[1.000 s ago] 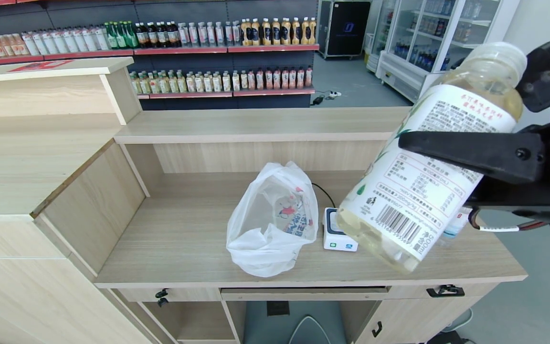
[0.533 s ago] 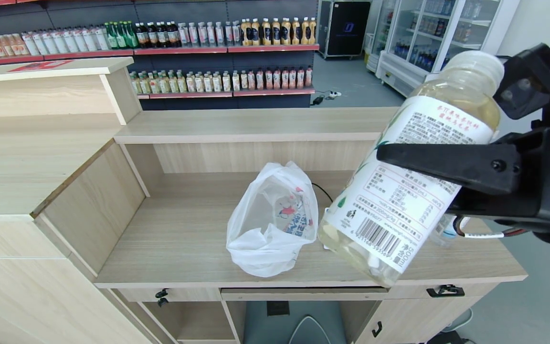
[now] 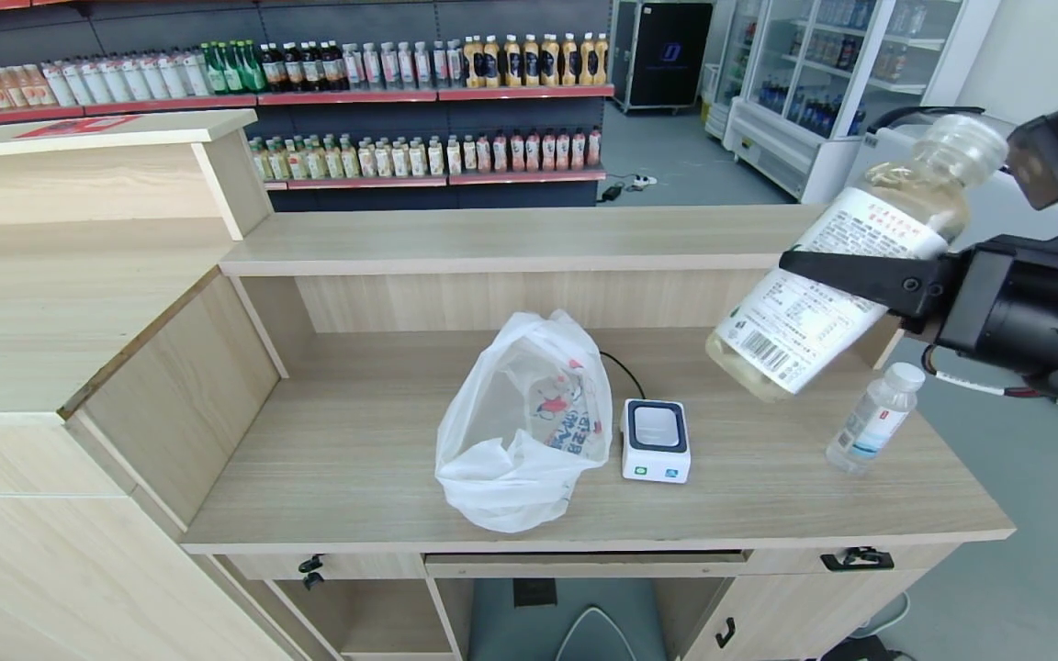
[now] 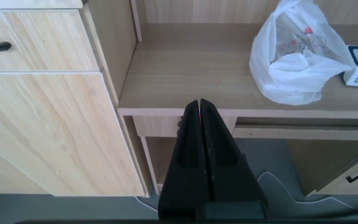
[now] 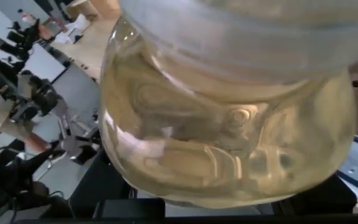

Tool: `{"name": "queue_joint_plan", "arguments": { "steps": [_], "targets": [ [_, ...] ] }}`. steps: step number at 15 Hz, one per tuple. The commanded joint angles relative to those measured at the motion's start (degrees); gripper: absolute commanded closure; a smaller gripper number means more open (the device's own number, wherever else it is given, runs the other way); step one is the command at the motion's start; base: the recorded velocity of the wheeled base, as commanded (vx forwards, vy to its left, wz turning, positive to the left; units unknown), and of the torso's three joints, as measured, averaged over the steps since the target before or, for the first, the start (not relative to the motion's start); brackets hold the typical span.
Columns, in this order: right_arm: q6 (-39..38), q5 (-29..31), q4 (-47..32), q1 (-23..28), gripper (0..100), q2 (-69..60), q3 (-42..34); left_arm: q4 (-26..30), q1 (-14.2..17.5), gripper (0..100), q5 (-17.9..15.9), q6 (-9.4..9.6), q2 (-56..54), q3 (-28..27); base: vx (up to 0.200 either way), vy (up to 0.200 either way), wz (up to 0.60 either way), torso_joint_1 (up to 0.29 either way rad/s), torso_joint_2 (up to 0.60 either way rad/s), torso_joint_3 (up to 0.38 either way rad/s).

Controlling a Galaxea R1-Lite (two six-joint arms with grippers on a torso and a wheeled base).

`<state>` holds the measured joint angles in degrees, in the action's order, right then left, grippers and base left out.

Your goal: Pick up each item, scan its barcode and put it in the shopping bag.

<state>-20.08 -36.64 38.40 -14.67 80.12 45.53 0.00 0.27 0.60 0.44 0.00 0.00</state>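
We work at the wooden counter, where the white shopping bag sits open-mouthed near the middle. High over the counter's right end, our right gripper is clamped across the label of a large tea bottle, which hangs tilted with its base down toward the bag side and its barcode turned up toward our head camera. The step in hand, as we judge it, is putting the bottle aside. We should carry the bottle away from the scanner, which lies just beside the bag with its window facing up. Then we lower it to the counter's right end, and let go there. We should also pass well clear of the small water bottle standing nearby. Our left gripper hangs before the counter's front edge, fingers pressed together on nothing.
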Motion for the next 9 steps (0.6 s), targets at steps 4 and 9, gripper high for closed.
{"name": "queue_joint_plan", "arguments": {
  "steps": [4,9],
  "targets": [
    [20.87,6.06,0.18,15.72,100,6.10,-2.90,0.00,0.00,100,0.02,0.00,0.00,0.00,0.000,0.000,0.00,0.000,0.00,0.000],
    [32.12,6.23,3.44,21.78,100,9.44,-5.19,0.00,0.00,100,0.02,0.00,0.00,0.00,0.000,0.000,0.00,0.000,0.00,0.000]
  ]
}}
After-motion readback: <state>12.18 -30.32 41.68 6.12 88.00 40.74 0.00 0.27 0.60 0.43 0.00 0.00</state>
